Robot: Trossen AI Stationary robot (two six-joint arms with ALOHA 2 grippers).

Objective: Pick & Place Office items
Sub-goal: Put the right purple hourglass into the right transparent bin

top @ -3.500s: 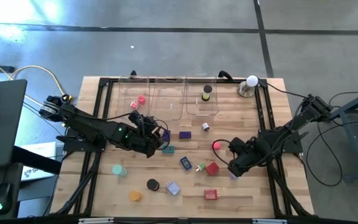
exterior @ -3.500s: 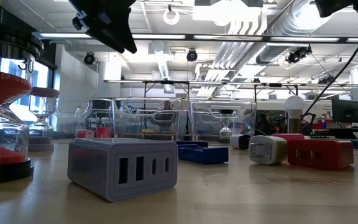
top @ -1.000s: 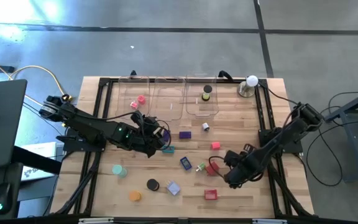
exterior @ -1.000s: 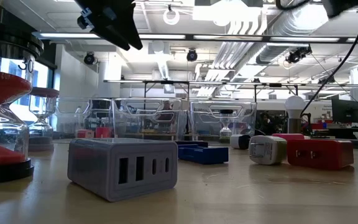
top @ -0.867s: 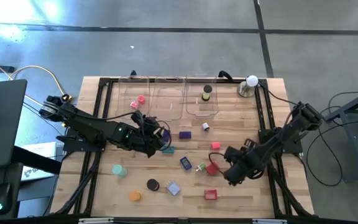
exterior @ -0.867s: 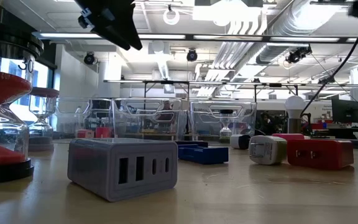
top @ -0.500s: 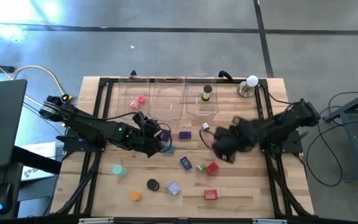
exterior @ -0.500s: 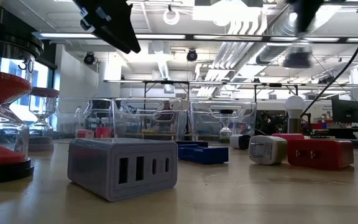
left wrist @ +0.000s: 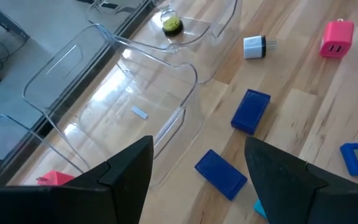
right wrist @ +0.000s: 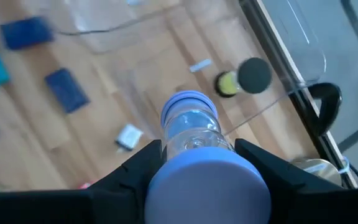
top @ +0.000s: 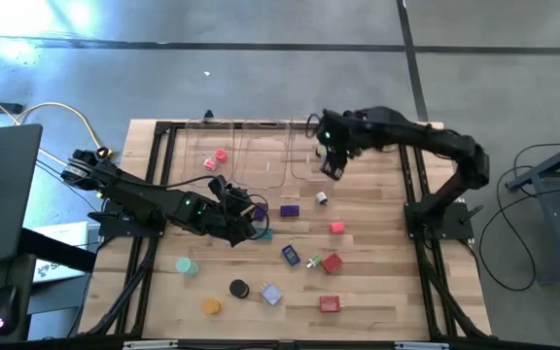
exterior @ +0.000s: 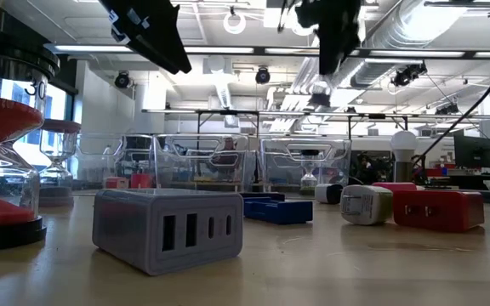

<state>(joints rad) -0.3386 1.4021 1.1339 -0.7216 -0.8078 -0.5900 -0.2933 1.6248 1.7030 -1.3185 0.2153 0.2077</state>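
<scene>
Office items, small coloured pieces, lie scattered over a wooden desk (top: 377,292) seen from above: a purple block (top: 290,210), a pink block (top: 337,227), a red block (top: 332,262), another red block (top: 330,304), a blue block (top: 291,255), a teal disc (top: 186,265), a black disc (top: 239,289) and an orange disc (top: 211,306). Three clear trays (top: 265,156) stand side by side along the far edge of the desk; the left one holds a pink piece (top: 222,156). The right gripper (top: 332,165) hangs over the rightmost tray, its jaws closed on a small clear hourglass with pale blue caps (right wrist: 194,134), held above the tray; a small hourglass with yellow sand and black caps stands in the tray below. The left gripper (top: 253,216) hovers high over the middle of the desk, near the purple block, its jaws standing apart with nothing between them.
</scene>
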